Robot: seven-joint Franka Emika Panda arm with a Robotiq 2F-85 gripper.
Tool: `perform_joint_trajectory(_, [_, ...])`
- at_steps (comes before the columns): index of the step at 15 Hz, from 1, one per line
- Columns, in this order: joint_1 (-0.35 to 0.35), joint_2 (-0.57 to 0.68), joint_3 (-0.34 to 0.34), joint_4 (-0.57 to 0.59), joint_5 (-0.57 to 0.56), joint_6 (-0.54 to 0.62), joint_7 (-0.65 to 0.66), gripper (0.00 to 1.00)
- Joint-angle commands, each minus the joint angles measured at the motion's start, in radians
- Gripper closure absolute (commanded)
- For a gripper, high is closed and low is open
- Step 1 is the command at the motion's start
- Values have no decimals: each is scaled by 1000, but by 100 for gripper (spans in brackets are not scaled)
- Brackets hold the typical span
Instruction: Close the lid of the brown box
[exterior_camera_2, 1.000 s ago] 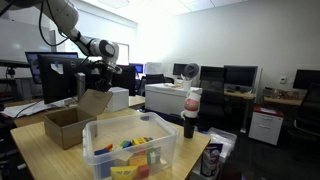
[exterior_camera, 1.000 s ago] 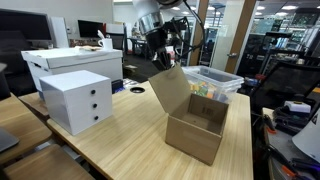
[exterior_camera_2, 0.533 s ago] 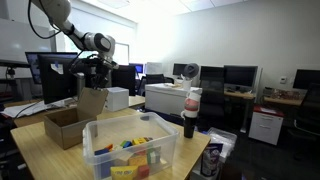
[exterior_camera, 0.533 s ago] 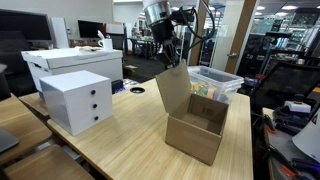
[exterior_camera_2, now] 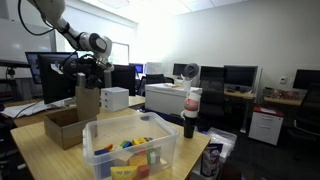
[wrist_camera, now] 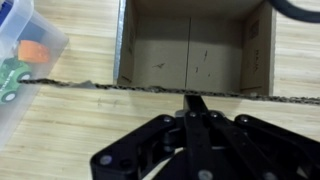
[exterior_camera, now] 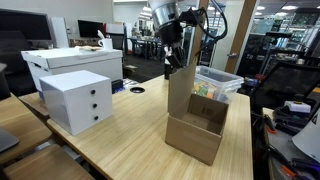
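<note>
**A:** Where is the brown box?

**B:** In an exterior view the brown box (exterior_camera: 197, 138) sits on the bench (exterior_camera: 120, 140), just beside the clear bin (exterior_camera: 218, 82) and well apart from the white drawer unit (exterior_camera: 76, 100). The lid (exterior_camera: 181, 95) stands upright from the box's edge. The tool (exterior_camera: 170, 68) is at the lid's top edge.

**A:** Do the cameras agree?

**B:** Yes. In an exterior view the brown box (exterior_camera_2: 60, 125) lies behind the clear bin (exterior_camera_2: 130, 148), which holds coloured pieces. The lid (exterior_camera_2: 88, 103) is again upright, with the tool (exterior_camera_2: 88, 84) at its top.

**A:** And the wrist view?

**B:** It looks straight down into the open brown box (wrist_camera: 190, 45). The lid (wrist_camera: 100, 85) shows edge-on, as a thin ragged line across the picture. The tool (wrist_camera: 192, 98) has its fingers pressed together with nothing between them, and its tip meets that edge. The clear bin (wrist_camera: 20, 50) shows at the left, and bare bench (wrist_camera: 70, 120) lies below the lid's line.
</note>
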Motion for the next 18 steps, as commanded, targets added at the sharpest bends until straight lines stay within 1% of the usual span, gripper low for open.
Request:
perform_joint_trajectory(1, [-18,-64,23,-98,46,24,25,99])
perform_joint_trajectory(7, [-19,-100,30,-172,83,24,26,99])
perform_joint_trajectory(11, [-23,-137,28,-250,82,78,19,99])
perform_joint_trajectory(17, [-39,-219,30,-451,95,351,-17,99])
perform_joint_trajectory(18, [-43,-225,29,-473,99,381,-24,99])
